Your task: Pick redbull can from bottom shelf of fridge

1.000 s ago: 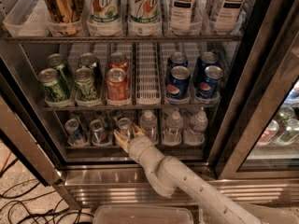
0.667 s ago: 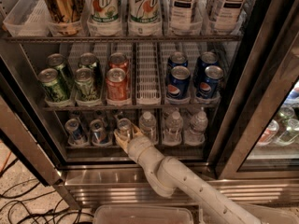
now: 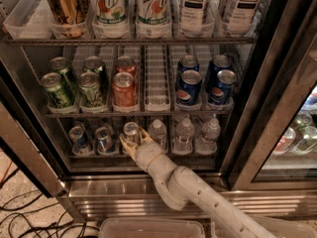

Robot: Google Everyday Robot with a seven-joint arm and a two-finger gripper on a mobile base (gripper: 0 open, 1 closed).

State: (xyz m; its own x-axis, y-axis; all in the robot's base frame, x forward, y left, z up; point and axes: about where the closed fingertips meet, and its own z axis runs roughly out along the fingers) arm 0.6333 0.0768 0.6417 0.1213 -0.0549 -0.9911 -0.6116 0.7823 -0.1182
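The fridge [image 3: 124, 191] stands open in front of me. Its bottom shelf [image 3: 94, 156] bears three slim redbull cans on the left: one [image 3: 78, 135], a second [image 3: 104, 137] and a third [image 3: 131, 131]. My gripper [image 3: 133, 140] reaches into this shelf on its white arm from the lower right. It is at the third can, the rightmost of the three, and hides that can's lower part. The other two cans stand apart to its left.
Three small clear water bottles [image 3: 184, 133] stand right of the gripper on the same shelf. The rack above holds green [image 3: 55, 89], red [image 3: 124, 87] and blue Pepsi cans [image 3: 189, 87]. The glass door [image 3: 277, 113] stands shut at the right. Cables [image 3: 29, 217] lie on the floor at left.
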